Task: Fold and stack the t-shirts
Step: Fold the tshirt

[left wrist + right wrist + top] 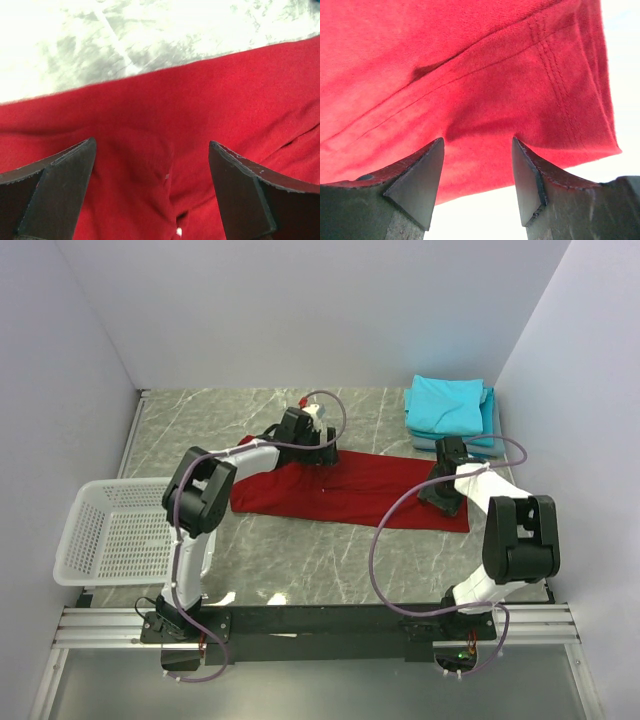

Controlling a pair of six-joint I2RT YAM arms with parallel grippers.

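Left arm (245, 456) stretched to the far side, left gripper (322, 454) spread wide over the far edge of the deep red cloth t-shirt (350, 492), right arm (488, 483) folded back, right gripper (443, 502) partly open, tips down at the shirt's right hem

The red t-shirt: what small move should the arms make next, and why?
Probably move on, still open, the left one leftward along the far edge, the right one to the far right corner: the left end effector and right end effector sit open over the red t-shirt, which lies folded into a long strip, so lining up on its cloth seems next.
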